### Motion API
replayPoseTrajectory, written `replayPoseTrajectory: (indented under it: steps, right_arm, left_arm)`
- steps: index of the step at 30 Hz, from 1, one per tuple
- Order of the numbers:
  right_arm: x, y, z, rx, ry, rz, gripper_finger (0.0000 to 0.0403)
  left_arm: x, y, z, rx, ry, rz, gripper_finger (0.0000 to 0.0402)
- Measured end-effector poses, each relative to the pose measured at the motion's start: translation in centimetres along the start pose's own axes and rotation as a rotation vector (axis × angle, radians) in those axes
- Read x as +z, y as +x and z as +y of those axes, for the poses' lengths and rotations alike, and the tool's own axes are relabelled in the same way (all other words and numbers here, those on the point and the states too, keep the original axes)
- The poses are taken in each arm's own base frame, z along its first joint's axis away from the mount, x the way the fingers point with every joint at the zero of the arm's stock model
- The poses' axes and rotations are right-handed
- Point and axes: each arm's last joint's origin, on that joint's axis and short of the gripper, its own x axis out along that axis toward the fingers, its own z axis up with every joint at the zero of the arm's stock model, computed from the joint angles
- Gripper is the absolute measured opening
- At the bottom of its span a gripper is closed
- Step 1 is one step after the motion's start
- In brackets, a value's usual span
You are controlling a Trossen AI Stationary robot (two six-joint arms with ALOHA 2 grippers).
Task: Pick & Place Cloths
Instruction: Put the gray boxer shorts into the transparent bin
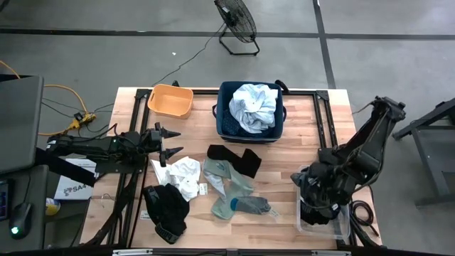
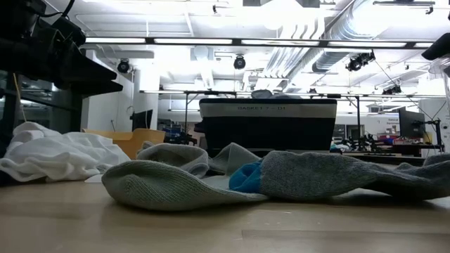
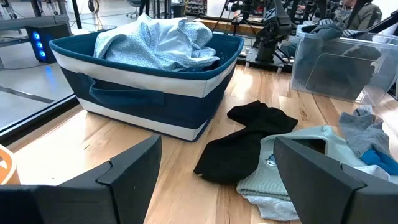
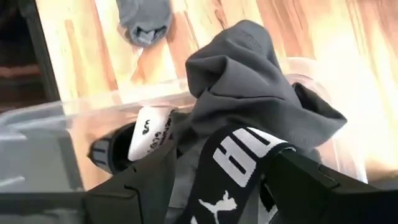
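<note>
A pale blue-white shirt fills the navy fabric bin at the table's far middle. Loose on the table lie a black piece, a white piece, another black piece and grey-green socks. My left gripper hangs open at the table's left, level, pointing at these cloths and touching none. My right gripper is at the near right over a clear plastic bin. It is part open around a grey garment with a black lettered waistband. My right gripper has the garment's black waistband between its two fingers, and the band runs far back between them. The fingers slant steeply down from above. The grey body bunches ahead of the fingertips over the clear bin's rim; whether it rests on the rim I cannot tell.
An orange tub stands at the far left beside the navy bin. A black frame rail runs along the table's right side. A floor fan stands beyond the far edge. A grey sock end lies on the wood just outside the clear bin.
</note>
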Motion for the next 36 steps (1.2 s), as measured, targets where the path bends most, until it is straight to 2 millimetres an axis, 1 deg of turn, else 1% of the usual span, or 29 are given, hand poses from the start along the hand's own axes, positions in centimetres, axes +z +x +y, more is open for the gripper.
replayPoseTrajectory:
  steps: [3, 6, 10, 13, 16, 18, 22, 25, 29, 33, 36]
  right_arm:
    - [0.0, 0.4, 0.3, -0.018, -0.039, 0.007, 0.0226]
    - [-0.1, 0.7, 0.6, -0.008, -0.012, 0.052, 0.0226]
    - [-0.7, 0.6, 1.0, 0.072, 0.115, 0.287, 0.0226]
    - [-1.2, 0.3, 1.2, 0.099, 0.208, 0.440, 0.0227]
    - [-1.6, -0.2, 1.1, 0.128, 0.262, 0.557, 0.0227]
    - [-1.6, -0.5, 1.0, 0.156, 0.281, 0.584, 0.0227]
    - [-1.5, -1.4, 0.2, 0.200, 0.290, 0.508, 0.0227]
    - [-1.2, -2.0, -0.5, 0.220, 0.277, 0.389, 0.0227]
    - [-0.8, -2.5, -1.2, 0.233, 0.196, 0.224, 0.0227]
    - [-0.5, -2.8, -1.8, 0.215, 0.115, 0.064, 0.0227]
    - [-0.1, -2.8, -2.2, 0.160, 0.080, -0.075, 0.0227]
  left_arm:
    - [0.0, 0.0, 0.0, 0.000, 0.000, 0.000, 0.0305]
    - [0.0, 0.0, 0.0, 0.000, 0.000, 0.000, 0.0305]
    - [0.0, 0.0, 0.0, 0.000, 0.000, 0.000, 0.0305]
    - [0.0, 0.0, 0.0, 0.000, 0.000, 0.000, 0.0305]
    - [0.0, 0.0, 0.0, 0.000, -0.001, 0.000, 0.0305]
    - [0.0, 0.0, 0.0, 0.000, -0.008, 0.000, 0.0305]
    - [0.0, 0.0, 0.0, 0.000, -0.008, 0.000, 0.0305]
    - [0.0, 0.0, 0.0, 0.001, -0.008, 0.000, 0.0305]
    - [0.0, 0.0, 0.0, 0.001, -0.008, 0.000, 0.0305]
    - [0.0, 0.0, 0.0, 0.001, -0.008, 0.000, 0.0305]
    - [0.0, 0.0, 0.0, 0.001, -0.008, 0.000, 0.0305]
